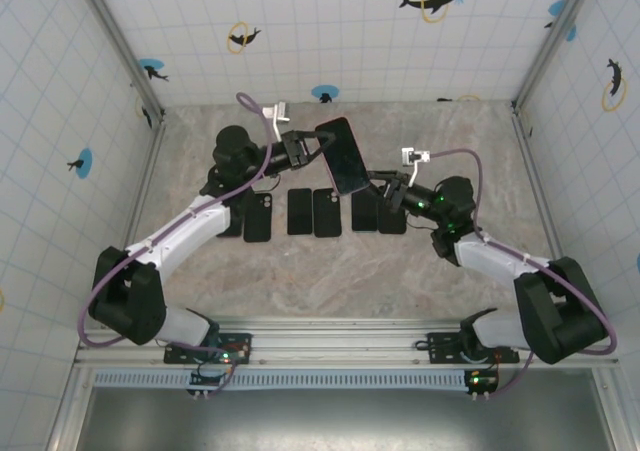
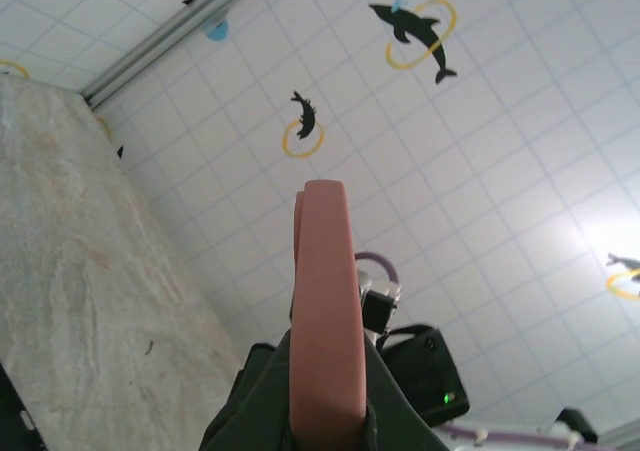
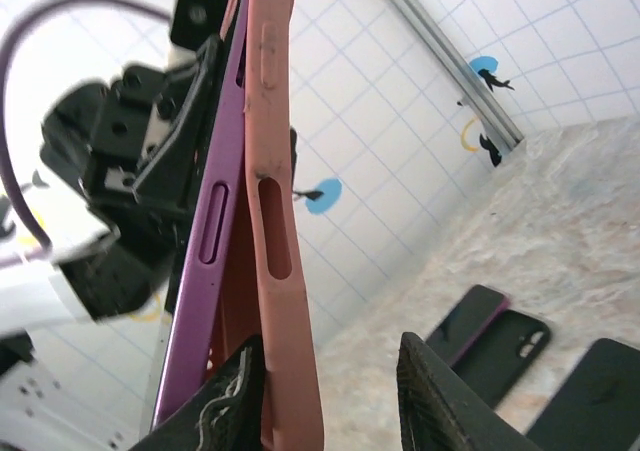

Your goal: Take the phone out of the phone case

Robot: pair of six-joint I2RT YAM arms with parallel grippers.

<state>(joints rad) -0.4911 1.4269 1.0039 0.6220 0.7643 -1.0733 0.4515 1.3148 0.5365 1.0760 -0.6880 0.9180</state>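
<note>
A purple phone [image 3: 205, 261] sits in a pink phone case [image 3: 275, 171], held up on edge above the table. In the right wrist view the case's side has come away from the phone's edge, leaving a gap between them. My left gripper [image 1: 305, 148] is shut on the case [image 2: 325, 311] from the far left. My right gripper [image 3: 335, 396] is open at the near end. Its left finger [image 3: 230, 396] lies against the case and its right finger [image 3: 445, 401] stands clear of it. From above, the phone's dark screen [image 1: 345, 154] faces up between both grippers.
Several dark phones and cases lie in a row on the marble table: [image 1: 258, 217], [image 1: 300, 211], [image 1: 327, 213], [image 1: 365, 209], [image 1: 392, 216]. Tiled walls with dolphin stickers close in the back and sides. The front of the table [image 1: 330, 281] is bare.
</note>
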